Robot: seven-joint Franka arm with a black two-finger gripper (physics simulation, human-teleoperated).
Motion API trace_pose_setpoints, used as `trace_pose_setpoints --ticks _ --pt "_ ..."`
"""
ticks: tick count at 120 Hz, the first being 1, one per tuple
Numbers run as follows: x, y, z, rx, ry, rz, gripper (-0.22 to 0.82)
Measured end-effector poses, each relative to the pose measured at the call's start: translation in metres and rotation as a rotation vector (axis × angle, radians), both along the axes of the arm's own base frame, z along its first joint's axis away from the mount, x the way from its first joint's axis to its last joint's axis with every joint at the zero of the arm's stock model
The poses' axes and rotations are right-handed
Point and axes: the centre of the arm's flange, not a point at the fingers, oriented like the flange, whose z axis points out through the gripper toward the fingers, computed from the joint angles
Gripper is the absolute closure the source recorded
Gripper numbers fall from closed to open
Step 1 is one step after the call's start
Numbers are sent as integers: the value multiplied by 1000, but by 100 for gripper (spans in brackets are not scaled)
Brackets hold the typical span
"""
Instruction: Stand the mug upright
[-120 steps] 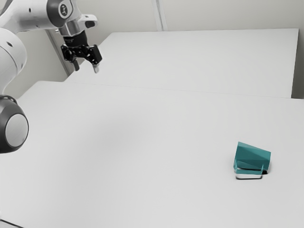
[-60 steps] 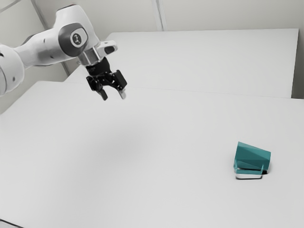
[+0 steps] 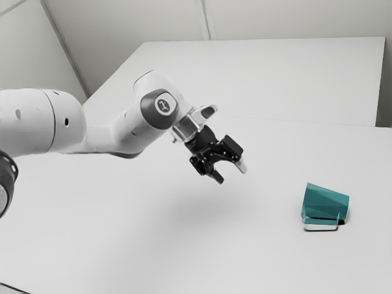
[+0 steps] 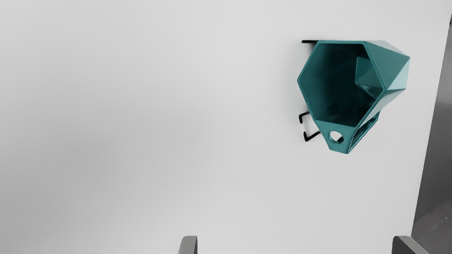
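Observation:
A teal faceted mug (image 3: 326,203) lies on its side on the white table, toward the exterior view's right. My gripper (image 3: 231,174) hangs above the table to the exterior view's left of the mug, tilted, its fingers apart with nothing between them. In the wrist view the mug (image 4: 395,65) turns its open mouth toward the camera, and its handle (image 4: 340,148) sticks out from the side. The fingertips of my gripper (image 4: 295,245) stand wide apart there, with bare table between them and the mug some way off.
The white table (image 3: 122,245) spreads around the mug, and one edge of it runs past the mug's base side in the wrist view. Behind it in the exterior view stands another white surface (image 3: 257,73). Thin black marks lie beside the mug.
The arm has swung toward the exterior view's right and lower, bringing my gripper much closer to the mug. The mug has stayed where it was.

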Motion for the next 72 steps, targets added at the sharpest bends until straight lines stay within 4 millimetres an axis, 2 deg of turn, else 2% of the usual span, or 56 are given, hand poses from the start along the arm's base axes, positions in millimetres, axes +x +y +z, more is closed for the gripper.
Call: trace_pose_setpoints --ticks 10,22,44,72 --pt "0 -1 -28 -66 31 48 0" --pt "1 -9 -48 -136 34 77 0" --pt "-3 -42 -60 -204 -26 40 0" --pt "7 -86 -77 -235 -106 -46 0"
